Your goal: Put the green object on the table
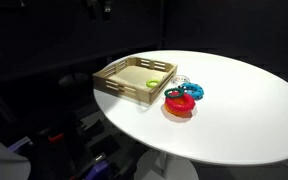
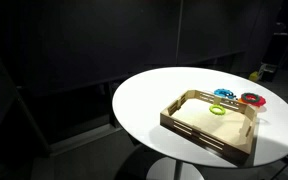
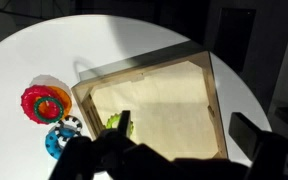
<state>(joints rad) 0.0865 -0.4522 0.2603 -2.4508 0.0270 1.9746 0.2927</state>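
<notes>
The green object (image 3: 113,122) is a small yellow-green piece lying inside the tan tray (image 3: 212,95), near the tray's side closest to the toys. It shows in both exterior views (image 1: 153,82) (image 2: 217,111). The tray stands on the round white table (image 1: 244,110) (image 2: 144,100) (image 3: 44,50). In the wrist view my gripper (image 3: 184,135) is open above the tray. One finger partly covers the green object and the other finger is over the tray's opposite edge. The gripper holds nothing.
A red round object (image 3: 46,102) (image 1: 179,104) (image 2: 251,98) and a blue ring-shaped object (image 3: 59,140) (image 1: 192,92) (image 2: 224,93) lie on the table just outside the tray. The surroundings are dark. The table edge is close to the tray.
</notes>
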